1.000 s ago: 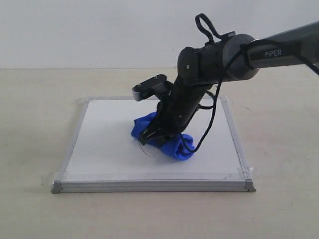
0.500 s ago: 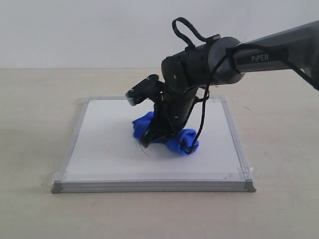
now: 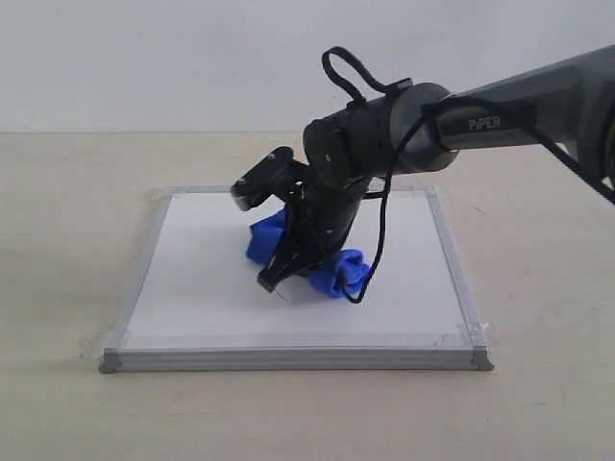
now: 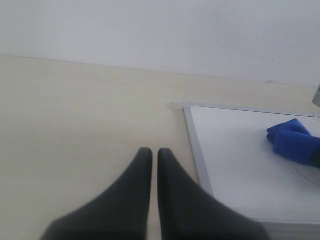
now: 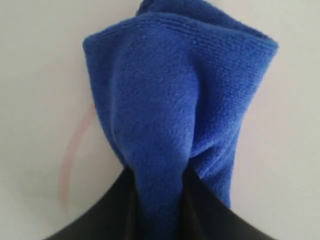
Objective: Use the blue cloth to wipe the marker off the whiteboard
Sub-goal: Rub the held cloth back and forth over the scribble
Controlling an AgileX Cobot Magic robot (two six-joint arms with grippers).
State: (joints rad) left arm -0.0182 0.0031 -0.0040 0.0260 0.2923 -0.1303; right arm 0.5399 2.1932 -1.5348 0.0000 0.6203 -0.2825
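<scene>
The exterior view shows the right gripper (image 3: 274, 280) tipped down onto the middle of the whiteboard (image 3: 192, 279). The blue cloth (image 3: 334, 273) is bunched under it, near the centre of the frame. The cloth's long axis runs from upper left to lower right, while the board's long side lies left to right.

The right wrist view shows the hold up close. This gripper is clamped on a pinched fold of the cloth, which fans out away from the fingers. A faint pinkish arc of marker (image 5: 70, 155) lies just beside it on the board.

Only the left wrist view shows the left gripper (image 4: 154, 152), closed on nothing, over the bench (image 4: 75, 110) beside the board's frame.
</scene>
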